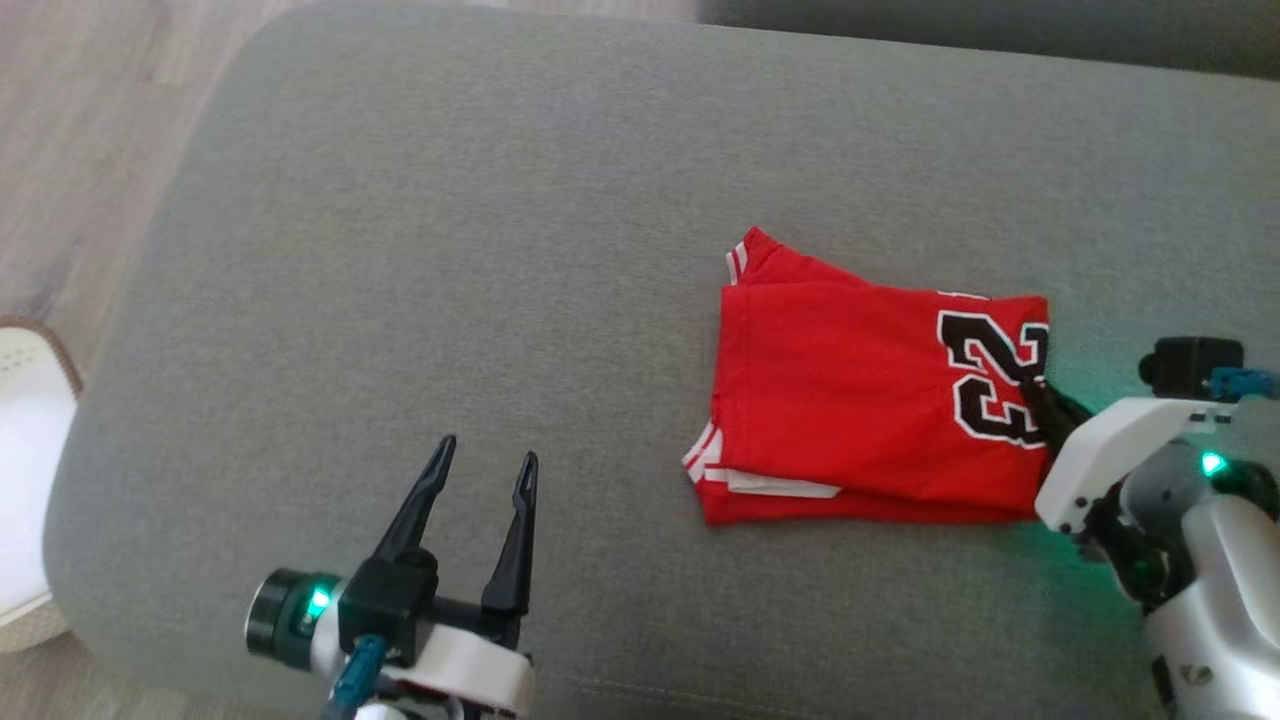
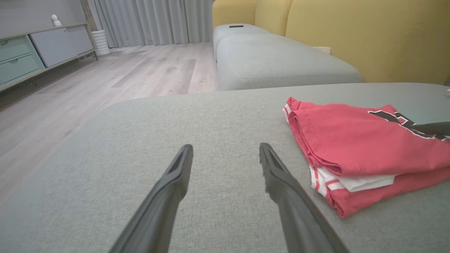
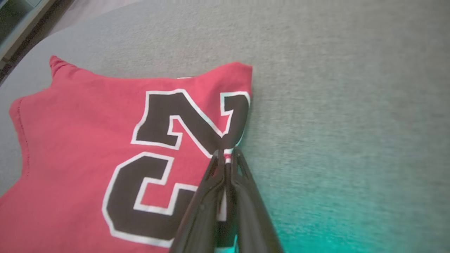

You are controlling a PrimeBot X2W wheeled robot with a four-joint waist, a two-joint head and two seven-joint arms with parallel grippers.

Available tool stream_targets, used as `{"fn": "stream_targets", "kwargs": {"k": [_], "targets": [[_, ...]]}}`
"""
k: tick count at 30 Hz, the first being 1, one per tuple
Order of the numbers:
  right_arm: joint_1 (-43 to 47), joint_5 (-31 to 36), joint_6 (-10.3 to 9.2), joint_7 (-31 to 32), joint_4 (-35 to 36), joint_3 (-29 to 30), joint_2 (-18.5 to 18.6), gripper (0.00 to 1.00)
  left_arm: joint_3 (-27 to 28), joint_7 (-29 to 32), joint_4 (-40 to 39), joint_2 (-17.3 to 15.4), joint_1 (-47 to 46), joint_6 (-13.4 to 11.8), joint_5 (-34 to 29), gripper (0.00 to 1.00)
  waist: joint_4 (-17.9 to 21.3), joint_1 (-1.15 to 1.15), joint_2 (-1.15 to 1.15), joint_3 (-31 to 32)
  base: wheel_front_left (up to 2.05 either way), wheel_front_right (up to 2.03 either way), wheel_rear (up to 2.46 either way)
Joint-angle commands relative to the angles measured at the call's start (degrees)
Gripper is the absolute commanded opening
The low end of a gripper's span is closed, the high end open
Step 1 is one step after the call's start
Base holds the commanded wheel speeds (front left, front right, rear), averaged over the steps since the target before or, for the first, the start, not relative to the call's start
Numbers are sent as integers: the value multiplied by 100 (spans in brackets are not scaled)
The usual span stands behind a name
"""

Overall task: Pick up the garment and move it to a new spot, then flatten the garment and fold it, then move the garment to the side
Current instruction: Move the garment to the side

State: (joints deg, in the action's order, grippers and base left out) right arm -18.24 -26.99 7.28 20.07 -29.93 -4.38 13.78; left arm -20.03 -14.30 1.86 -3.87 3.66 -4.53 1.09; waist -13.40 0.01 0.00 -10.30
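At your far left, pale wood floor [image 1: 80,120] borders a wide grey sofa cushion [image 1: 450,230] that carries everything. Your left gripper [image 1: 488,452] hovers low over bare cushion at the lower left. Its two dark fingers are spread wide apart and hold nothing. It is well apart from the cloth, probably parked out of the way. Right of centre lies the garment [image 1: 850,400], a red jersey with white trim and a black number. It is folded into a neat stack of layers, so the folding looks done. At its right edge your right gripper [image 1: 1035,385] has its fingers pressed together, clamped on the jersey's edge right at the number. This is likely a pinch for dragging the garment to the side.
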Motion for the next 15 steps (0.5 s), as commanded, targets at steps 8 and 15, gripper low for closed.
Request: {"fn": "stream_targets", "kwargs": {"k": [8, 15], "targets": [[-293, 271, 21, 172, 684, 282, 900, 0, 89, -70, -358, 46, -473, -5, -21, 100, 548, -1, 0, -324, 0, 0, 0], [-582, 416, 21, 551, 1124, 1028, 1856, 0, 18, -70, -562, 65, -967, 12, -28, 100, 1000, -1, 0, -930, 0, 0, 0]]}}
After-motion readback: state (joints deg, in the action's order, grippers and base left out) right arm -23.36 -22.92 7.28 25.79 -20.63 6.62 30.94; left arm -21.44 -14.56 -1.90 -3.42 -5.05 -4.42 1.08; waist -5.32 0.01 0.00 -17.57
